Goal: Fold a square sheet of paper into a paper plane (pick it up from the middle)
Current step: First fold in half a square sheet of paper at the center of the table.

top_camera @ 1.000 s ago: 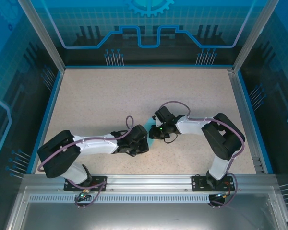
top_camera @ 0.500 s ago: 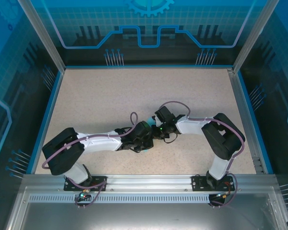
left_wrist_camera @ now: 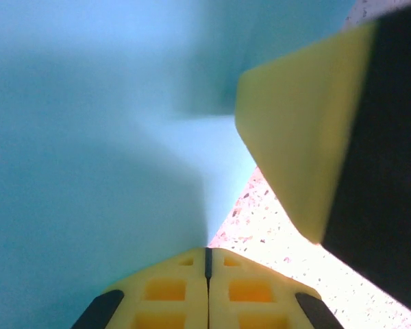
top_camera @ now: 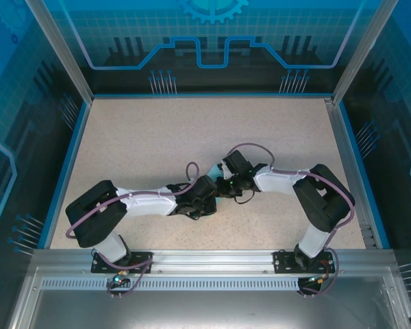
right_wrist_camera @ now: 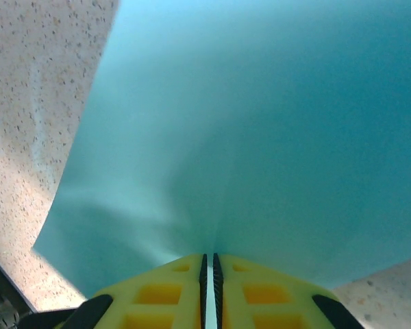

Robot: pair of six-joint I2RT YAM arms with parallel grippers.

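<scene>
At its tip, the left tool (left_wrist_camera: 207, 252) clamps the paper (left_wrist_camera: 89, 137); facing it, the right tool (right_wrist_camera: 209, 259) is slightly open, likely steadying a fold.

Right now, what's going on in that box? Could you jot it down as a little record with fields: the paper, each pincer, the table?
paper: light cyan sheet of paper, bent, caught between the two pincers
left pincer: shut, the sheet pinched at its tips
right pincer: slightly open at the sheet's edge
pincers' stance: facing each other, close together, near the table's middle
table: speckled beige
folds so far: too close and blurred to tell
</scene>
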